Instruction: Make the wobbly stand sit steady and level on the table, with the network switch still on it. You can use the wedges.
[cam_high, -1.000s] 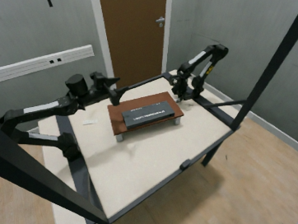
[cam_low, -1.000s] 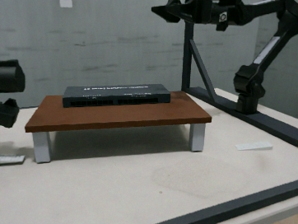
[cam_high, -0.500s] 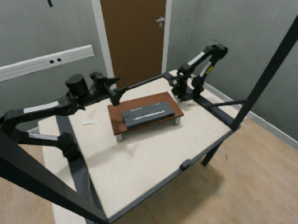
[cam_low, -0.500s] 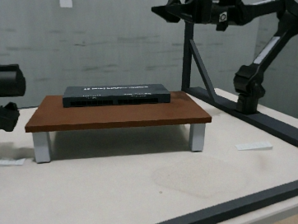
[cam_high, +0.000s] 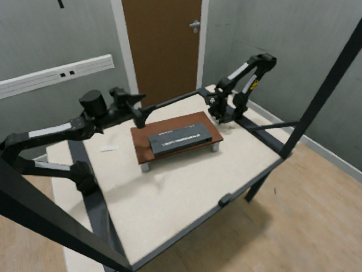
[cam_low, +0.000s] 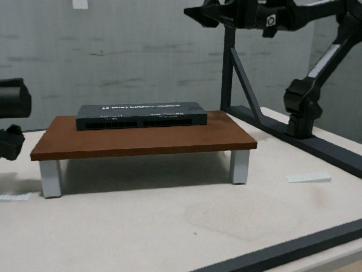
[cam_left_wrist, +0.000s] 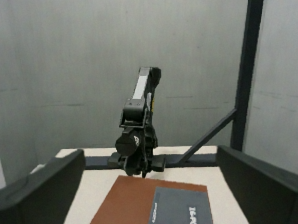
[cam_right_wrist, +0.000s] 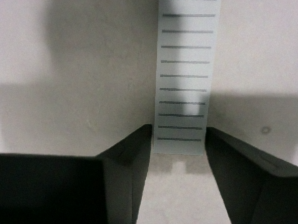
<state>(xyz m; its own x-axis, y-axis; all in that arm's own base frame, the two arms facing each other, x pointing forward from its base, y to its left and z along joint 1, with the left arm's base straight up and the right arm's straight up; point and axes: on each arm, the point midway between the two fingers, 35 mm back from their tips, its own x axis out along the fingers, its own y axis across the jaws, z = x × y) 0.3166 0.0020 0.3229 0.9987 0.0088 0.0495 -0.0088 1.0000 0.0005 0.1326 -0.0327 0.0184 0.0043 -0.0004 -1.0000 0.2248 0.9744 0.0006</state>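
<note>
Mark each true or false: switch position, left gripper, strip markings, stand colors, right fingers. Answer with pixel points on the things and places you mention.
1. The network switch (cam_high: 181, 141) (cam_low: 142, 116) (cam_left_wrist: 181, 207) rests on the stand (cam_high: 141, 140) (cam_low: 145, 141) (cam_left_wrist: 125, 200). True.
2. The left gripper (cam_high: 143, 110) (cam_low: 194, 16) (cam_left_wrist: 151, 154) is shut on the switch. False: it is open, above the stand.
3. The pale strip (cam_low: 15, 197) (cam_right_wrist: 182, 90) by the right gripper (cam_high: 216, 118) (cam_low: 8, 156) (cam_left_wrist: 143, 172) (cam_right_wrist: 177, 132) has dark lines across it. True.
4. The stand has a white top and brown legs. False: brown top, light grey legs.
5. The right gripper's fingers are on opposite sides of the strip's end. True.
</note>
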